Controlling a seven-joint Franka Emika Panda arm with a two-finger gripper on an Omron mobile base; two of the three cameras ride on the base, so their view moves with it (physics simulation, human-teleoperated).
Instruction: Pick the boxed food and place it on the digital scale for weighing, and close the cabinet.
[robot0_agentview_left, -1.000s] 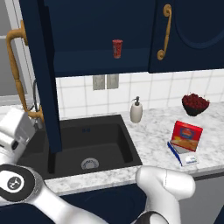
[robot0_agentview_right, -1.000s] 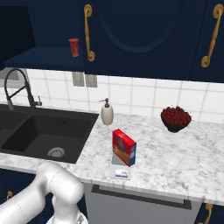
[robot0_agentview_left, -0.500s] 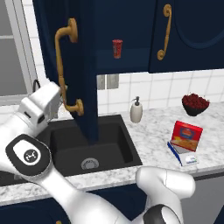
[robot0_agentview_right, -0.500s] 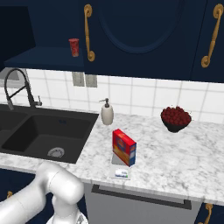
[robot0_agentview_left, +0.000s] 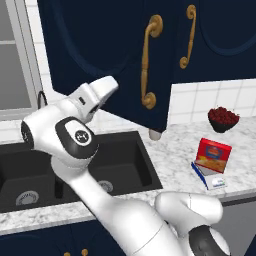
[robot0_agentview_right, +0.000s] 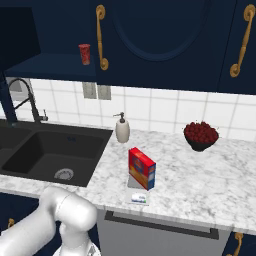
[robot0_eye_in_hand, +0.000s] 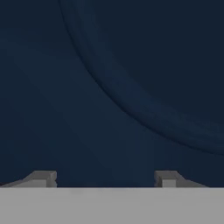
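Observation:
The boxed food (robot0_agentview_right: 141, 167) is a red box standing upright on the digital scale (robot0_agentview_right: 138, 196), on the marble counter right of the sink; the left base view has the box (robot0_agentview_left: 213, 155) and the scale (robot0_agentview_left: 204, 177) too. The cabinet's navy door (robot0_agentview_left: 110, 55), with its curved brass handle (robot0_agentview_left: 149, 64), hangs partly swung over the counter. My hand (robot0_agentview_left: 98, 94) presses against the door's face, left of that handle. In the hand view my gripper (robot0_eye_in_hand: 105, 179) is open, nothing between its fingertips (robot0_eye_in_hand: 42, 178), with the door's curved moulding (robot0_eye_in_hand: 131, 105) right in front.
A small red cup (robot0_agentview_right: 84, 53) stands on the open cabinet shelf. On the counter (robot0_agentview_right: 200, 175) are a soap dispenser (robot0_agentview_right: 122, 131) and a dark bowl of cherries (robot0_agentview_right: 201, 135). The black sink (robot0_agentview_right: 45, 155) with its faucet (robot0_agentview_right: 22, 95) lies to the left.
The cabinet door has swung a long way right towards shut, with my arm following against it, and it now hides the red cup in the left base view. Box and scale have not moved.

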